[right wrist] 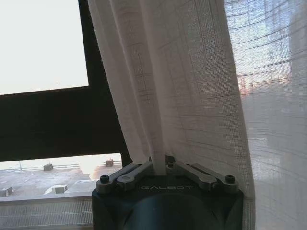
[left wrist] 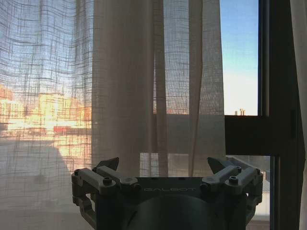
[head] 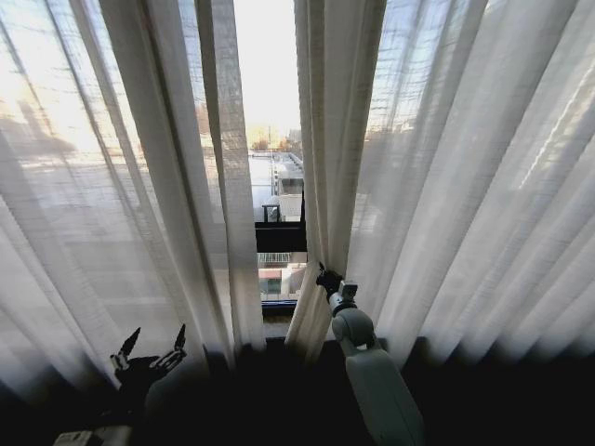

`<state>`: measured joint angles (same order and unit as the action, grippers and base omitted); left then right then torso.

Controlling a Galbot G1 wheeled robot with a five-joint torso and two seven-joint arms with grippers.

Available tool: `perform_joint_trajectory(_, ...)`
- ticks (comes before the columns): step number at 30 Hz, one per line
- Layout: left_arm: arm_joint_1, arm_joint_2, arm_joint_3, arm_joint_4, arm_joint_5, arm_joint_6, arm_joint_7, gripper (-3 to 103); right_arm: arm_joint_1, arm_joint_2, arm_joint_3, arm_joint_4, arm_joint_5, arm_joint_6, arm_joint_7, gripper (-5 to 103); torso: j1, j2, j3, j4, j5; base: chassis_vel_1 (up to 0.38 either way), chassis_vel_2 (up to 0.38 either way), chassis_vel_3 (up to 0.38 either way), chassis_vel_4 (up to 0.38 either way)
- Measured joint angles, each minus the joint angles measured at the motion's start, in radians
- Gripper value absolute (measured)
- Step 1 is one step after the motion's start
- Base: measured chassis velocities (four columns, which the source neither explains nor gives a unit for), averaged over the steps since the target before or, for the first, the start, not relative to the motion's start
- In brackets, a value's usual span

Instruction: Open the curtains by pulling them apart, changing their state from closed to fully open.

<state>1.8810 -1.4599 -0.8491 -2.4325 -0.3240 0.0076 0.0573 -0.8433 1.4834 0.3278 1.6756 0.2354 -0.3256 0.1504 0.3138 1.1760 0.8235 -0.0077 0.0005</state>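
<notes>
— What does my rig look like from there?
— My right arm (head: pixel 381 390) is pale grey-green with a rounded joint. Each gripper, left gripper (left wrist: pixel 168 167) and right gripper (right wrist: pixel 158 165), has dark linkage bars, round screws and GALBOT lettering.

Right tool (head: pixel 324 276) at right curtain's (head: pixel 446 186) inner edge, left tool (head: pixel 149 351) low

Before me the dark window frame (head: pixel 279 237) crosses the gap, its sill (head: pixel 276 323) low beneath it. The curtains (head: pixel 167 186) hang down either side, in front of it.
</notes>
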Motion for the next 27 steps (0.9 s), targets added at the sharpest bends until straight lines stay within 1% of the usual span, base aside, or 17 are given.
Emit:
perform_joint_trajectory(4,0.005,0.000,-0.004,0.000,-0.002,-0.005,0.000,100,0.002,0.002,0.007,-0.003,0.000,0.000,0.000,0,0.000,0.000,0.000,0.0000,-0.0005,-0.326,-0.352,0.337,0.336)
perform_joint_trajectory(11,0.008,0.000,-0.005,0.001,-0.008,-0.008,0.001,100,0.003,-0.002,0.027,-0.005,-0.001,0.000,0.002,0,0.000,0.000,0.000,0.0000,0.0003,-0.361,-0.353,0.362,0.367)
perform_joint_trajectory(14,0.006,0.000,-0.001,0.001,-0.008,-0.008,0.001,100,0.003,-0.008,0.034,-0.001,-0.001,0.000,0.003,0,0.000,0.000,0.000,-0.0002,-0.0003,-0.367,-0.392,0.355,0.373)
perform_joint_trajectory(23,0.005,0.006,-0.002,0.002,-0.009,-0.008,0.001,100,0.000,-0.012,0.043,0.002,0.000,-0.001,0.005,0,0.000,0.000,0.000,0.0002,-0.0003,-0.342,-0.336,0.340,0.345)
perform_joint_trajectory(27,0.005,0.007,-0.001,0.002,-0.010,-0.008,0.001,100,0.003,-0.011,0.046,0.000,0.000,-0.002,0.006,0,0.000,0.000,0.000,0.0000,-0.0002,-0.353,-0.335,0.362,0.340)
